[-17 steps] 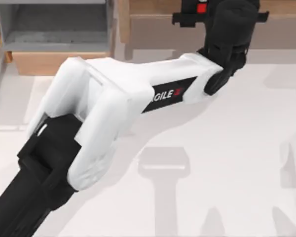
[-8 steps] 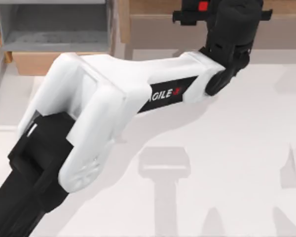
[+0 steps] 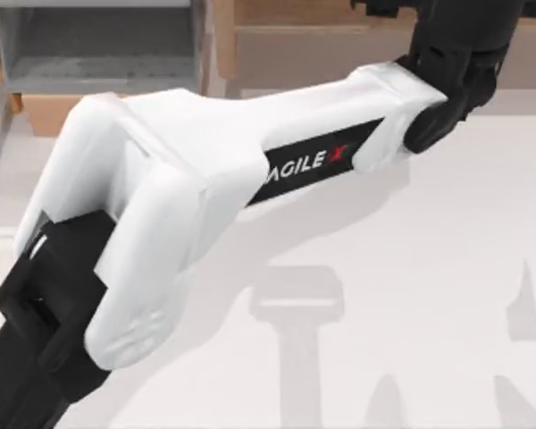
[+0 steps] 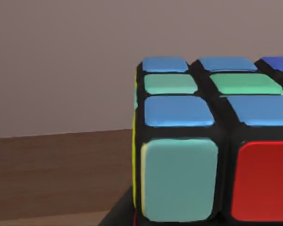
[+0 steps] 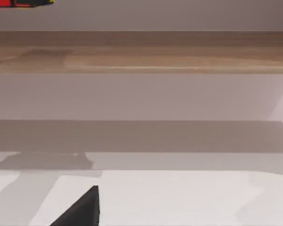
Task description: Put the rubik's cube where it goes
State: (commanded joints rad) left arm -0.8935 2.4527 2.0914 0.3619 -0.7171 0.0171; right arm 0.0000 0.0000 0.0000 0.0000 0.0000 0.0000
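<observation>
Cube transport: your left end effector (image 4: 179, 219) is clenching the rubik's cube (image 4: 212, 141) and carrying it toward the wooden shelf (image 3: 339, 40) at the counter's (image 3: 429, 286) far edge. Keep it level; release only once seated.

Glossy-stickered rubik's cube (image 4: 203, 141); matt wooden shelf (image 5: 141, 52).

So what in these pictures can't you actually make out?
- Left gripper: in the top view it runs off the top edge past the left arm, so its grip is unreadable.
- Rubik's cube: the left wrist view cuts it off at the right and bottom edges.
- Right gripper: only a dark tip at the right wrist view's bottom edge.
</observation>
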